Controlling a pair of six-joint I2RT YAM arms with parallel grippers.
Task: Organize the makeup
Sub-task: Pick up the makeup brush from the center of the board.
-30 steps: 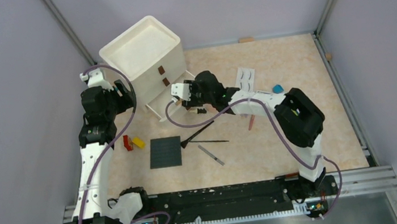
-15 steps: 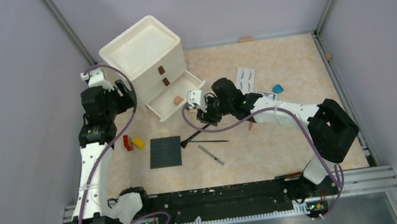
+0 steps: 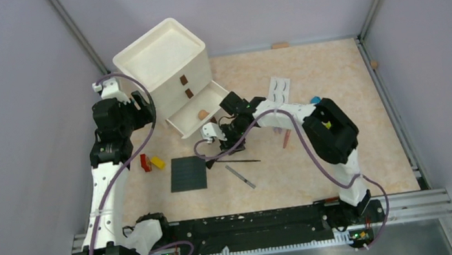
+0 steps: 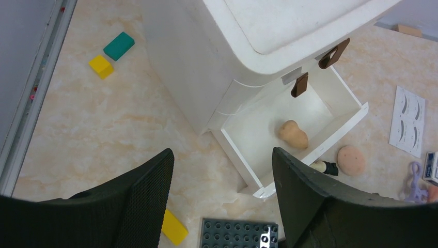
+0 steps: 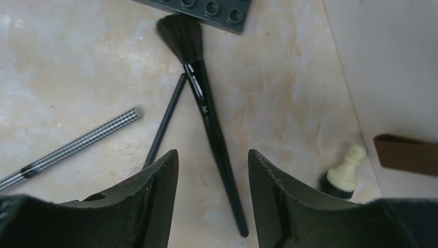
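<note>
The makeup lies scattered on the table. A black brush has its handle running between the open fingers of my right gripper, which hovers over it holding nothing. A thin black pencil and a checked pencil lie to its left, and a small cream-tipped bottle to its right. A peach sponge rests in the open drawer. A round peach puff and the eyelash card lie outside it. My left gripper is open and empty, high beside the drawer unit.
The white drawer unit stands at the back left with its bottom drawer pulled out. A dark studded plate lies in front of it, with red and yellow bricks to its left. A pinkish pencil lies further right.
My right gripper has drawn back from over the open drawer and come down over the black brush. The peach sponge now shows in the drawer. The left arm has not moved.
</note>
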